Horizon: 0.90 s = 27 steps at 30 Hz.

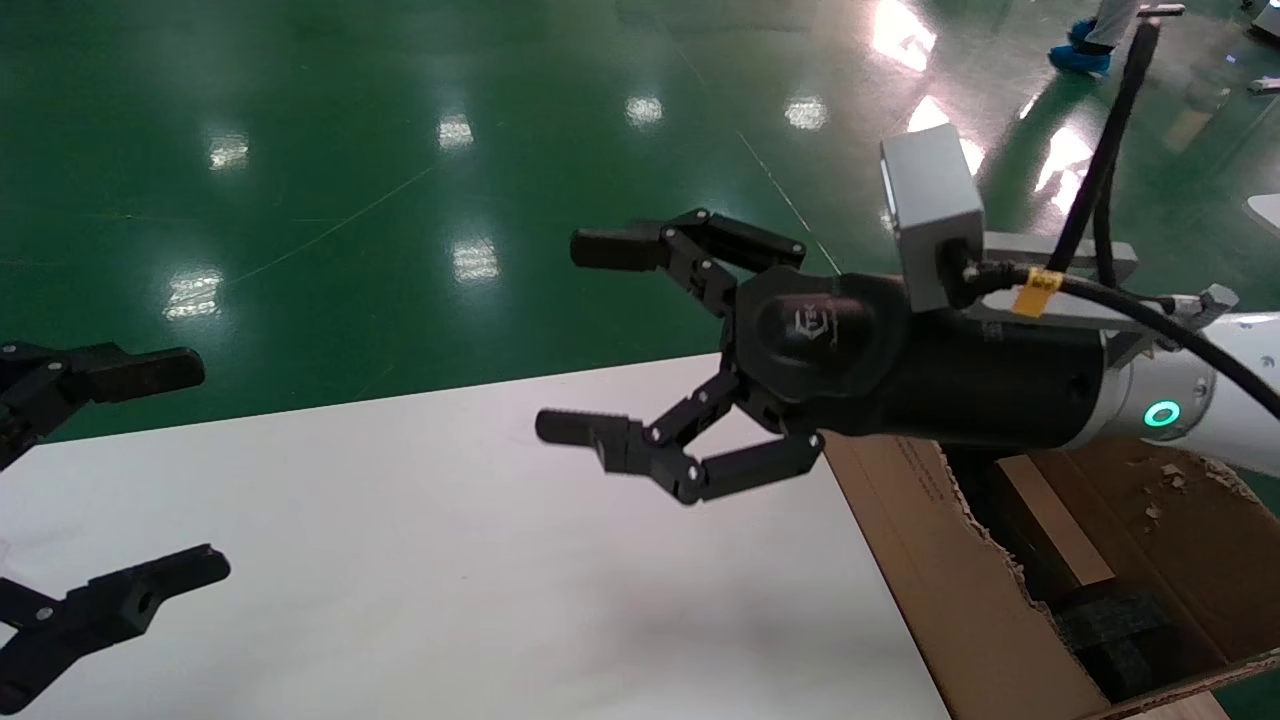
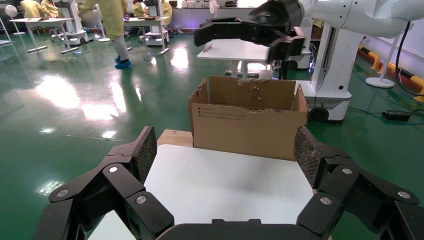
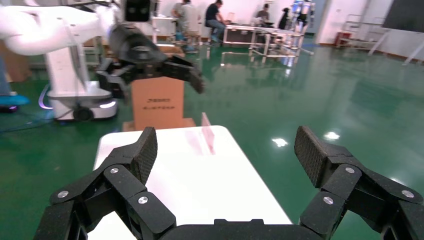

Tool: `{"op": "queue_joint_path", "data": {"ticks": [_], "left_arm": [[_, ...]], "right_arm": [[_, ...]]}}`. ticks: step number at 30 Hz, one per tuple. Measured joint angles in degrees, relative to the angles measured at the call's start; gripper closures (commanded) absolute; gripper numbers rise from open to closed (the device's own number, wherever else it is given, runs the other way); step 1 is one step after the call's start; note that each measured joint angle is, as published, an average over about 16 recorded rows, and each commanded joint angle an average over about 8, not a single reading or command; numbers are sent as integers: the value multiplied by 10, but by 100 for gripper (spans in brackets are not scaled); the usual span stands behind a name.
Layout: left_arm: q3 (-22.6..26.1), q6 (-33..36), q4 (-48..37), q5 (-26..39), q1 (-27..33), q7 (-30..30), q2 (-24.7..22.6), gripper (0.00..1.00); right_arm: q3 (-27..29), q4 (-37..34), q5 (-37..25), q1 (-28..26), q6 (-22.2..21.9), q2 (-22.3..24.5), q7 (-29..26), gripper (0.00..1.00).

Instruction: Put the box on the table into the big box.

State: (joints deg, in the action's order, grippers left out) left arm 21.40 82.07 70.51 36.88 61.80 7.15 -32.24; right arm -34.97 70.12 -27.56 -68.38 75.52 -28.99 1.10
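The big box (image 1: 930, 560) is a torn brown carton standing against the right end of the white table (image 1: 400, 560); the left wrist view shows black print on its side (image 2: 247, 127). Inside it a small brown box (image 1: 1050, 520) lies beside dark foam (image 1: 1110, 630). My right gripper (image 1: 572, 337) hangs open and empty above the table's right part, just left of the carton's rim, and the right wrist view (image 3: 225, 142) shows tabletop, a thin pinkish upright piece on it and green floor between its fingers. My left gripper (image 1: 200, 468) is open and empty over the table's left end.
Green floor surrounds the table. A wooden board (image 2: 175, 137) pokes out beside the carton. Beyond the table's left end stands another brown carton (image 3: 157, 102). People and workbenches are far off in the background.
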Motion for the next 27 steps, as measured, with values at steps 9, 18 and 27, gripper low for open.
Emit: {"op": "queue_joint_path", "data": {"ticks": [9, 18, 27], "left_arm": [[0, 0, 0, 0, 0, 0, 0, 0], [0, 0, 0, 0, 0, 0, 0, 0], [0, 0, 0, 0, 0, 0, 0, 0]], "right_arm": [[114, 21, -86, 41, 61, -36, -71, 0], [194, 35, -145, 69, 104, -61, -117, 0], [212, 38, -159, 76, 113, -67, -125, 0]]}}
